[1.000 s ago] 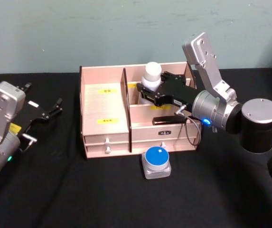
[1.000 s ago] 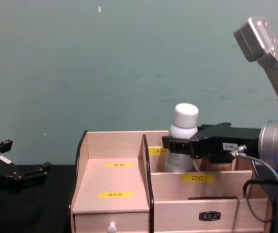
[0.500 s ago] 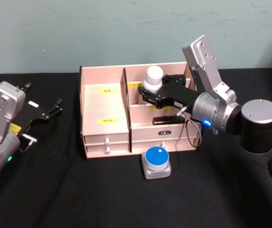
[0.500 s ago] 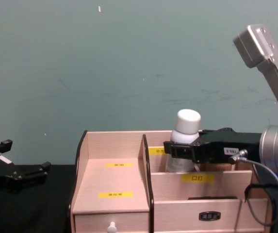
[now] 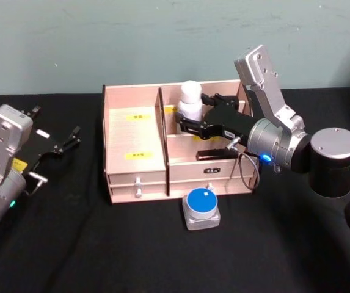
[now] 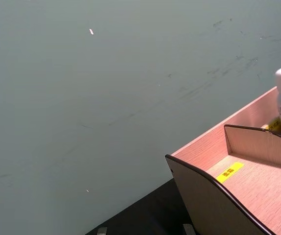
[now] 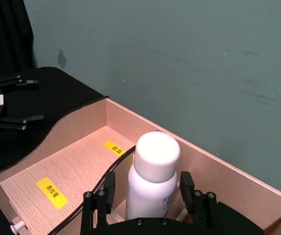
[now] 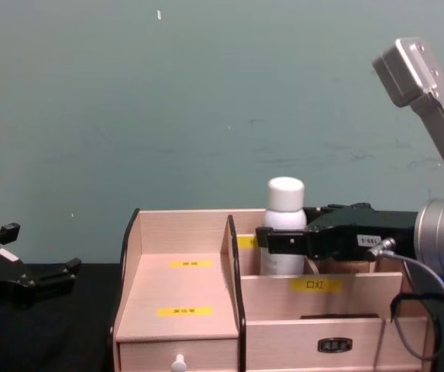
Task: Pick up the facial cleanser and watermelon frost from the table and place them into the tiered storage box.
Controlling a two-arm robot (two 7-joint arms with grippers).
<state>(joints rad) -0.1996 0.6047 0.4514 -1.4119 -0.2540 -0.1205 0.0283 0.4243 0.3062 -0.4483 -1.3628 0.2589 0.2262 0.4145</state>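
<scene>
The facial cleanser [image 5: 190, 99], a white bottle with a white cap, stands upright in the back middle compartment of the tiered storage box [image 5: 132, 137]. My right gripper [image 5: 189, 122] reaches in from the right. It is open, with a finger on each side of the bottle [image 7: 150, 183] and a small gap to each. The chest view shows the bottle [image 8: 284, 225] rising above the black fingers. The watermelon frost [image 5: 201, 207], a small clear jar with a blue lid, sits on the black table just before the box's drawers. My left gripper [image 5: 63, 144] rests open at the far left.
The pale wooden box [image 8: 179, 298] has a wide stepped left section with yellow labels and two drawers at its base. A grey-green wall stands close behind it. A black cable hangs from my right wrist near the box's right end. Black tabletop lies in front.
The bottle was tilted in my right gripper; it now stands upright, a little further left in the compartment, with the fingers spread off its sides. My left arm has not moved.
</scene>
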